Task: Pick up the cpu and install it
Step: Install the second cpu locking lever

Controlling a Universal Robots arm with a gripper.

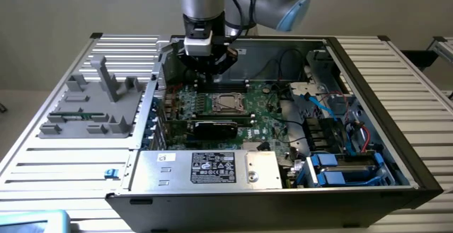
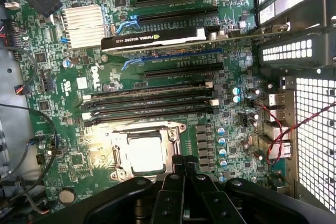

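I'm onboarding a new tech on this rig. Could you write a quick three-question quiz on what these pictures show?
1. True or false: the gripper holds the cpu in the air.
2. Where does the cpu lie? A) in the motherboard socket B) on the grey tray outside the case C) on the power supply
3. Fill in: the gripper's jaws are ____.

Key
1. False: it hangs empty just above the socket.
2. A
3. shut

Open space above cpu (image 2: 145, 153) in socket, memory sticks (image 2: 149, 99) just beside, graphics card (image 2: 157, 39) beyond, case wall (image 1: 283, 44) behind
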